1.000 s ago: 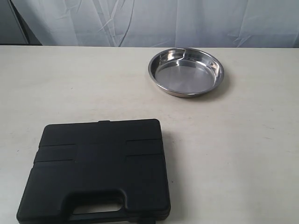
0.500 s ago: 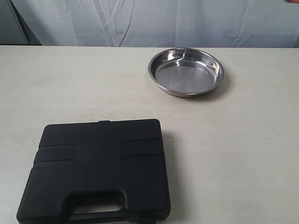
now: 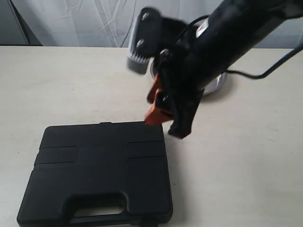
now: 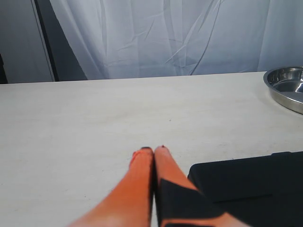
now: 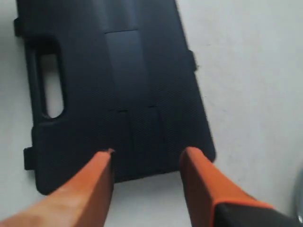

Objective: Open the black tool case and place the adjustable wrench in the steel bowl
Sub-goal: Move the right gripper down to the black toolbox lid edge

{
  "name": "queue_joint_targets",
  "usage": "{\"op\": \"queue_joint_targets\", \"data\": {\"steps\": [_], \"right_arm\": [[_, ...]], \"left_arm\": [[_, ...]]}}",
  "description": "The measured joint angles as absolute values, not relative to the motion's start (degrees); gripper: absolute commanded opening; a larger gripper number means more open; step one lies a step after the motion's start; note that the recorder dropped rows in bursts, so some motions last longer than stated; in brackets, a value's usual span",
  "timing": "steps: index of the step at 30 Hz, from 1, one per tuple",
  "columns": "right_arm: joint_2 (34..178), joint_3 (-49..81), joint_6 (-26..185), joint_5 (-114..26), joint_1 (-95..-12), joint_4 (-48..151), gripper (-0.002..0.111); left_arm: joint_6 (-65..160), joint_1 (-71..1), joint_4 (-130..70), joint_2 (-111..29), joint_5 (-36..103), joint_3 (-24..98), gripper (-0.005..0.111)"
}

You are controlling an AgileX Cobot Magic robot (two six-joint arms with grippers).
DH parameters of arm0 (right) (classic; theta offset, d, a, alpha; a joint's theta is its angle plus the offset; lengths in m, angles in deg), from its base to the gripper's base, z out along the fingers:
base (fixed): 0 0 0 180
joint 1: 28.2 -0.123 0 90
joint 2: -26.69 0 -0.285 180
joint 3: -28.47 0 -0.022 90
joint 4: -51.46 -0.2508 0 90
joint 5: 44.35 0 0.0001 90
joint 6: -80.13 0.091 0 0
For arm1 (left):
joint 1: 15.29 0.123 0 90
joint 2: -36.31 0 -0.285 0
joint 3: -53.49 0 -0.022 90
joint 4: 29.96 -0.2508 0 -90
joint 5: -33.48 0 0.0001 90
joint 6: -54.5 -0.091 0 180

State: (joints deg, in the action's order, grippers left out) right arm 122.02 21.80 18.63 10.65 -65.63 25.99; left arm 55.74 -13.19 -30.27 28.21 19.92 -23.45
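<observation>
- While the black tool case (image 3: pixel 99 170) lies shut, the right tool (image 5: pixel 147 151) hovers open over its far edge
- the left tool (image 4: pixel 152 150) is closed, empty
- the steel bowl (image 4: pixel 286 87) stands apart

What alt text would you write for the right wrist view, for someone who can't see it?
A closed black tool case lies on a pale table, with the right pincer over one of its edges, its two orange fingers spread open. The case's carry-handle cutout shows along an adjacent side.
</observation>
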Motion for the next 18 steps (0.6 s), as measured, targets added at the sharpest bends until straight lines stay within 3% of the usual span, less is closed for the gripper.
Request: {"op": "queue_joint_targets", "data": {"steps": [12, 18], "right_arm": [[132.8, 21.9, 22.9, 8.1, -86.7, 34.2, 0.046], [137.0, 21.9, 29.4, 6.3, -93.2, 40.9, 0.046]], "left_arm": [[55.7, -13.2, -30.3, 28.2, 19.9, -23.5, 0.0], [55.7, -13.2, -30.3, 28.2, 19.9, -23.5, 0.0]]}}
